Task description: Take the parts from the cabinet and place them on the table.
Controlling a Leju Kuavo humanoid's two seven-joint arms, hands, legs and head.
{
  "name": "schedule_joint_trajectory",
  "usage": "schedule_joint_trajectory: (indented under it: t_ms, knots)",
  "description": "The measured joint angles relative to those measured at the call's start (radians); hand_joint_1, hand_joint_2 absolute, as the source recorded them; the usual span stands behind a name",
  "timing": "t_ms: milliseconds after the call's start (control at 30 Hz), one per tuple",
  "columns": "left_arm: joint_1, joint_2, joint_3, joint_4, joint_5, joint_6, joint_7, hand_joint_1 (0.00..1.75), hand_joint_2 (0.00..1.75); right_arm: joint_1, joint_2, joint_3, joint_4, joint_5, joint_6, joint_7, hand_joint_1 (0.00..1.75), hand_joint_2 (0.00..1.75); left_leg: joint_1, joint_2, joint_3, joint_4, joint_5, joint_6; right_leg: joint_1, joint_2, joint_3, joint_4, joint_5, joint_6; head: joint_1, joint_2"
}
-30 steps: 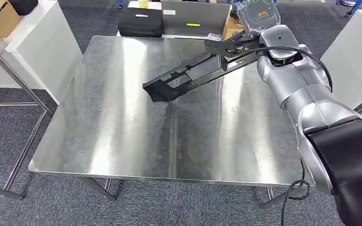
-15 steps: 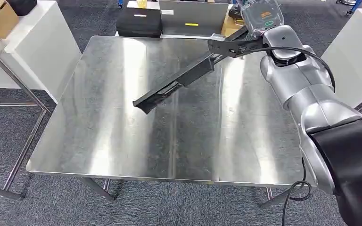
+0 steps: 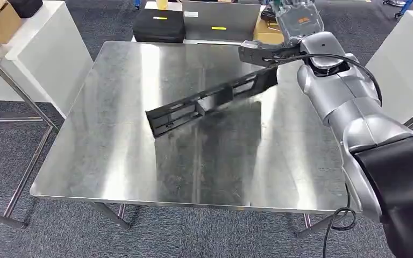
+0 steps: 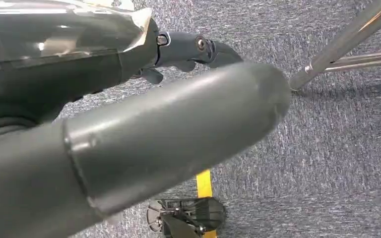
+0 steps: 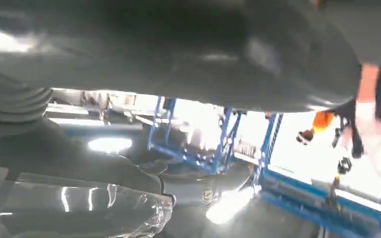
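The right hand (image 3: pixel 266 54), dark and at the end of the silver right arm (image 3: pixel 344 102), is seen in the head view over the far right part of the square table with a shiny steel top (image 3: pixel 113 161). The long black plastic part with openings along its length (image 3: pixel 209 102) has its far end just under this hand, and from there it slants toward the middle of the table, with its lower near end over the left-centre of the top. This part is blurred, and I cannot tell for sure if the hand has it in its fingers or if the fingers are apart; I also cannot tell if the near end touches the steel or is a little above it. A dark reflection of the part lies on the steel just beside it. In the right wrist view the picture is very blurred, with grey covers close to the camera and blue frames (image 5: pixel 218 144) far behind, so the fingers are not clear there either. The left hand (image 4: pixel 168 139) is seen in the left wrist view as a thick grey thumb and darker fingers above blue-grey carpet (image 4: pixel 337 163); nothing is inside it, but how far the fingers are spread I cannot tell. Behind the table stand a black case (image 3: pixel 159 24) and a grey panel (image 3: pixel 223 20), with a white cabinet (image 3: pixel 37 48) to the left.
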Motion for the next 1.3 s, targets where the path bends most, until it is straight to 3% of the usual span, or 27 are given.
schedule_joint_trajectory:
  t_ms: [500, 633, 767, 1000, 1133, 1300]
  knots:
    - [0.000, 0.000, 0.017, 0.000, -0.001, 0.000, -0.009, 0.00, 0.00, 0.017, -0.003, -0.010, 0.005, 0.004, 0.007, 0.009, 0.00, 0.00, 0.000, 0.000, 0.000, 0.000, 0.000, 0.000, 0.000, 0.000, 0.000, 0.000, 0.000, 0.000, 0.000, 0.000]
    - [0.000, 0.000, 0.018, 0.000, -0.003, -0.004, -0.010, 0.00, 0.00, 0.017, -0.011, -0.012, 0.005, 0.008, 0.011, 0.057, 0.00, 0.00, 0.000, 0.000, 0.000, 0.000, 0.000, 0.000, 0.000, 0.000, 0.000, 0.000, 0.000, 0.000, 0.000, 0.000]
    - [0.000, -0.002, 0.019, 0.000, -0.006, -0.005, -0.005, 0.00, 0.00, 0.017, -0.033, -0.031, 0.005, 0.015, -0.031, 0.139, 0.00, 0.00, 0.000, -0.001, 0.000, 0.000, 0.000, 0.000, 0.000, -0.001, 0.001, 0.000, 0.000, 0.000, 0.000, 0.000]
    - [-0.002, -0.005, 0.023, 0.000, -0.006, -0.007, -0.005, 0.00, 0.00, 0.017, -0.064, -0.043, 0.005, 0.021, -0.037, 0.179, 0.00, 0.00, -0.001, 0.000, 0.001, 0.000, 0.000, 0.000, 0.000, -0.001, 0.000, 0.000, 0.000, 0.000, 0.000, 0.000]
    - [-0.003, -0.010, 0.037, 0.000, 0.018, -0.008, -0.001, 0.00, 0.00, 0.017, -0.110, -0.065, 0.005, 0.012, -0.047, 0.195, 0.00, 0.00, 0.000, -0.003, 0.001, 0.001, 0.000, 0.000, 0.000, -0.006, 0.001, 0.000, 0.000, 0.000, 0.000, 0.000]
    - [-0.004, -0.016, 0.074, 0.000, 0.051, -0.006, -0.020, 0.00, 0.00, 0.017, -0.217, -0.108, 0.008, -0.005, -0.074, 0.191, 0.00, 0.00, -0.001, -0.004, 0.000, 0.001, 0.000, 0.000, 0.000, -0.007, 0.002, 0.000, 0.000, 0.000, 0.000, 0.000]
